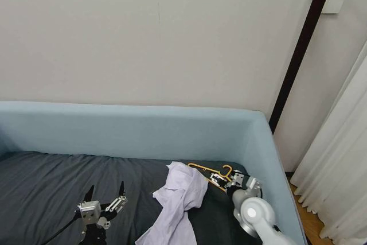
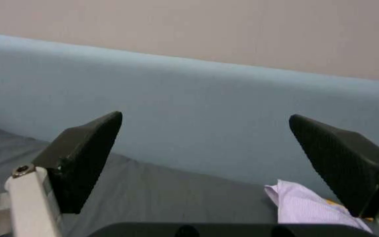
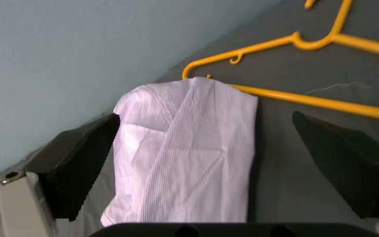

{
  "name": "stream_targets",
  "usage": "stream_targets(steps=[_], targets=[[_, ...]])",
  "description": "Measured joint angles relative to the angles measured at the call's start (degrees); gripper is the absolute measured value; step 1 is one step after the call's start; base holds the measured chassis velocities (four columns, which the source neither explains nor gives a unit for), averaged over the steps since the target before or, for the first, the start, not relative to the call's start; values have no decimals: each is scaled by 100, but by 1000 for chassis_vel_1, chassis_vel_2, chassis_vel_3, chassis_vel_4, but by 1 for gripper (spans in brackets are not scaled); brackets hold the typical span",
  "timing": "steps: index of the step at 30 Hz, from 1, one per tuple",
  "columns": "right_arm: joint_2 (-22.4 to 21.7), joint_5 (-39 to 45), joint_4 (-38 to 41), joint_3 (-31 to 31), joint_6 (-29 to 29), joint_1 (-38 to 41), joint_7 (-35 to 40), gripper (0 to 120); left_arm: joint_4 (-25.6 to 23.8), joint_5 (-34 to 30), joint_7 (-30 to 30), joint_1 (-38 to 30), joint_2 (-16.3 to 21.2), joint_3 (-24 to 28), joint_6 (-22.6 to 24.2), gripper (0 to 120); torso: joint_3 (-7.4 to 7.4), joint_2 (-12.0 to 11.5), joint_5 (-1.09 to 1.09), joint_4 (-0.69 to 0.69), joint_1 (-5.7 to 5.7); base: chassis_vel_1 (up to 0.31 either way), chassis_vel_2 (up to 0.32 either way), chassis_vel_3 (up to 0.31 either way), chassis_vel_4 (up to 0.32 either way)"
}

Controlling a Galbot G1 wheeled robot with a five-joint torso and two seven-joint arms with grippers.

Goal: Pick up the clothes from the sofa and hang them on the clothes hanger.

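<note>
A pale lilac shirt (image 1: 179, 202) lies crumpled on the dark grey seat of the sofa (image 1: 46, 182), right of centre. A yellow clothes hanger (image 1: 211, 174) lies flat beside its upper end, its lower bar partly hidden by the shirt's edge. My right gripper (image 1: 221, 177) hovers open over the hanger, just right of the shirt; its wrist view shows the shirt (image 3: 189, 158) and hanger (image 3: 321, 69) between the spread fingers. My left gripper (image 1: 105, 194) stands open above the seat, left of the shirt, holding nothing; a corner of the shirt (image 2: 308, 207) shows in its wrist view.
The sofa's light blue backrest (image 1: 132, 127) and right armrest (image 1: 274, 170) enclose the seat. A dark wooden post (image 1: 298, 50) rises behind the armrest, with white curtains (image 1: 338, 170) at the right. The seat left of my left gripper is bare.
</note>
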Motion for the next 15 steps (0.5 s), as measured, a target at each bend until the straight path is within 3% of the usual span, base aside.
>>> stream_targets(steps=[9, 15], targets=[[648, 19, -921, 282, -301, 416, -57, 100, 77, 73, 11, 9, -86, 36, -169, 100, -1, 0, 0, -1, 0, 0, 0, 0, 0], [1019, -424, -1493, 416, -423, 440, -293, 100, 84, 200, 14, 25, -191, 127, -282, 100, -1, 0, 0, -1, 0, 0, 0, 0, 0]])
